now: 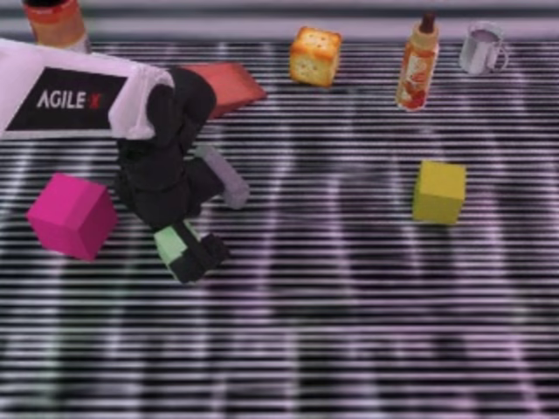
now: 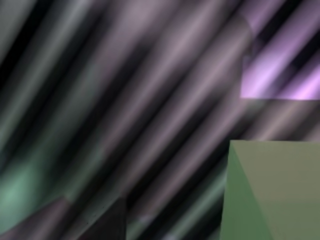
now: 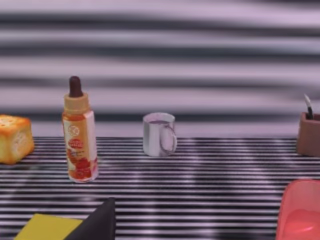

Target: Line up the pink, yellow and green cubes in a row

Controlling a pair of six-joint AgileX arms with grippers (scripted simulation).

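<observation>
Three cubes sit on the striped tabletop [image 1: 349, 332]: one green cube [image 1: 177, 242] grasped in the left hand [image 1: 187, 251], one pink cube [image 1: 72, 216] just left, one yellow cube [image 1: 439, 191] far right. Behind stand one bread loaf [image 1: 315, 55], one bottle [image 1: 417, 65], one mug [image 1: 482, 48].

My left gripper [image 1: 185, 249] is closed around the green cube [image 1: 175, 242], which sits between my jaws. The pink cube [image 1: 72, 216] lies just beside them, toward the table's left. The yellow cube [image 1: 439, 191] sits well apart on the right.
</observation>
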